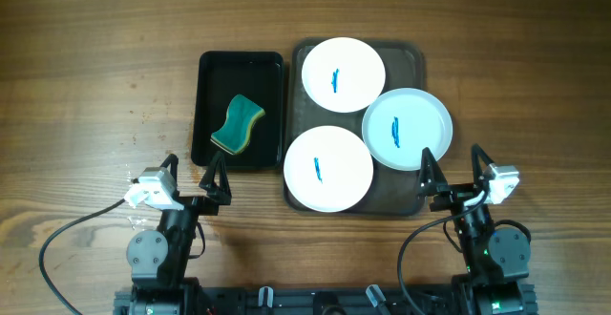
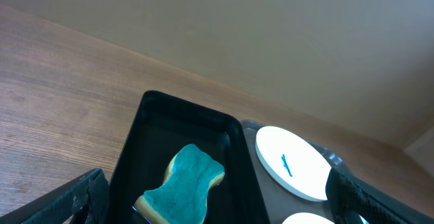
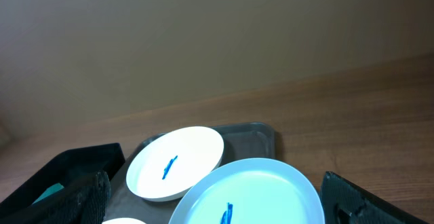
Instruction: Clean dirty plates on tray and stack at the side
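I see a wooden table [image 1: 95, 67], its grain running left to right. 2 trays lie directly on it near the middle of its width, side by side. A glossy black tray [image 1: 220, 81] is on the left and a larger brown tray [image 1: 406, 59] on the right. They sit so close that I cannot tell if the rims touch. The brown tray reaches closer to the near edge. 2 dark cables [image 1: 57, 234] curve over the wood by the near edge, 1 toward the near left corner and 1 just right of the middle.
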Controlling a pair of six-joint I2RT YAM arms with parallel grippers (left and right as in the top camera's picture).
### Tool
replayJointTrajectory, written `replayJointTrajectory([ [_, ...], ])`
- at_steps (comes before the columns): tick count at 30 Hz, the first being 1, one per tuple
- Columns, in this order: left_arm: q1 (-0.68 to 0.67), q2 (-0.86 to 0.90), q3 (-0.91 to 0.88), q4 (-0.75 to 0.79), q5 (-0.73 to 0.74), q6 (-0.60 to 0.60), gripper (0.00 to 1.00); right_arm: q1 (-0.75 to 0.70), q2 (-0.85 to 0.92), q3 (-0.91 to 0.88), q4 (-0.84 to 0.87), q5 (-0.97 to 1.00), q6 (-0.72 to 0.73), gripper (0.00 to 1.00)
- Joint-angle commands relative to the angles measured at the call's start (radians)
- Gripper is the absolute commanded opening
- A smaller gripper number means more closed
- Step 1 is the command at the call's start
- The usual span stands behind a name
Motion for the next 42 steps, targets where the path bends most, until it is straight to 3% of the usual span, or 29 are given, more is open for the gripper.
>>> replayJointTrajectory([
  [1,0.015,0.003,-0.006,-0.001,-0.002,0.016,1.0,0.002,0.011,-0.001,0.004,0.017,-0.013,1.0],
  [29,0.015,0.003,-0.006,0.0,-0.001,0.015,1.0,0.002,0.011,-0.001,0.005,0.017,-0.01,1.0],
  [32,0.015,0.003,-0.006,0.005,0.036,-0.011,1.0,0.002,0.011,-0.001,0.004,0.016,0.132,1.0],
  [36,0.015,0.003,-0.005,0.091,0.211,-0.041,1.0,0.002,0.011,0.0,0.017,0.021,0.401,1.0],
  [38,0.015,0.007,0.041,0.099,0.22,-0.104,1.0,0.002,0.011,0.014,0.058,-0.137,0.388,1.0],
  [42,0.015,0.142,0.207,0.009,0.268,-0.12,1.0,0.002,0.034,0.178,-0.003,-0.251,0.159,1.0],
])
